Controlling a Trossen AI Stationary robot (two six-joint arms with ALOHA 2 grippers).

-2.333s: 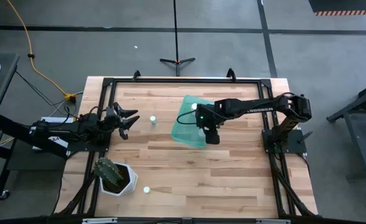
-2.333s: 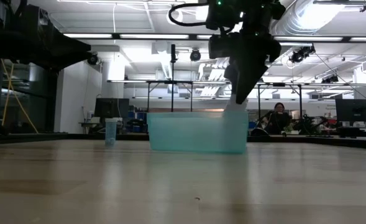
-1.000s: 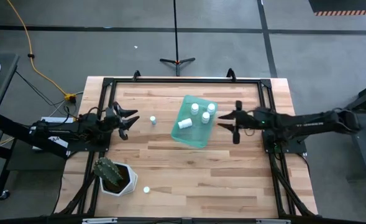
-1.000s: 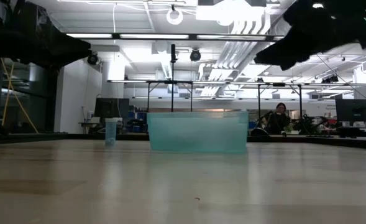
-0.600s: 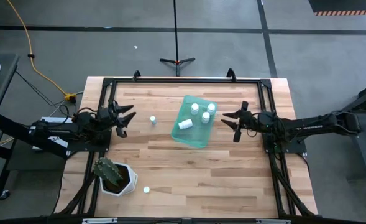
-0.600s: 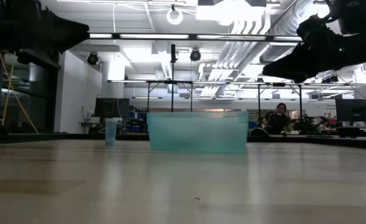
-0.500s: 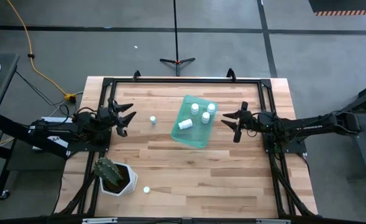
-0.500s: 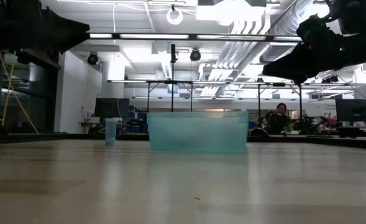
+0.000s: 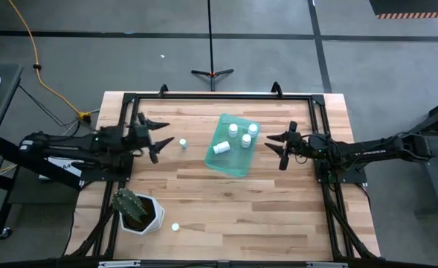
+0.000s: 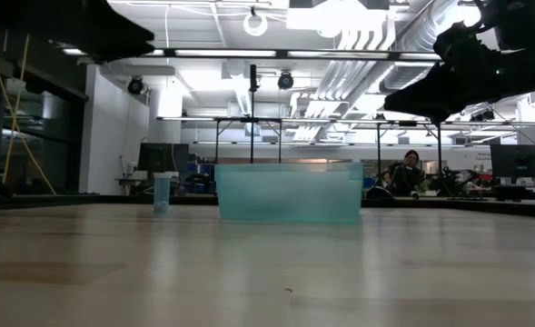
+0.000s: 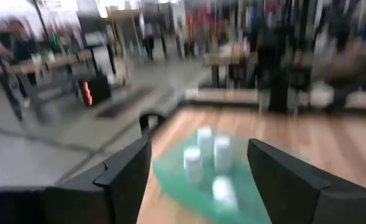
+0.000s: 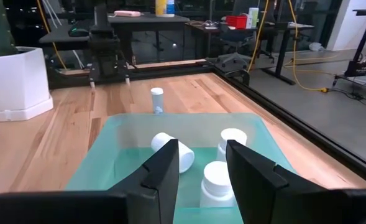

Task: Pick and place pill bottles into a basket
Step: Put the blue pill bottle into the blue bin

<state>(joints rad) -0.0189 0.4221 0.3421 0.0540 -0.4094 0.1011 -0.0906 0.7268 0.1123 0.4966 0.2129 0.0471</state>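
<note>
Progress check, going from the near edge back: one pill bottle (image 9: 175,227) sits alone close to the near edge of the worktop (image 9: 204,201), just beside the white hexagonal cactus pot (image 9: 139,212) at the near-left corner, so that one hasn't been collected yet

Further in, toward the middle, a second loose bottle (image 9: 182,143) stands upright on the wood between the left gripper (image 9: 160,140) and the basket (image 9: 232,145). The left gripper hovers just beside it with its fingers spread apart and nothing between them, so my guess is that bottle is the next pick

The teal basket sits right of centre, a bit toward the far edge. Four bottles are in it as far as I can count from above: three upright (image 9: 245,139) and one tipped on its side (image 9: 220,148). The right wrist view shows the tipped one (image 12: 172,151) lying next to two upright caps

The right gripper (image 9: 280,145) hangs off the basket's right side, fingers apart and empty, looks like it's just waiting

So roughly four in, two out, if six is the full set. Can't rule out one hidden somewhere

Labels: nothing readable on the bottles or basket, too small. No writing I can make out on the arms here either
</note>
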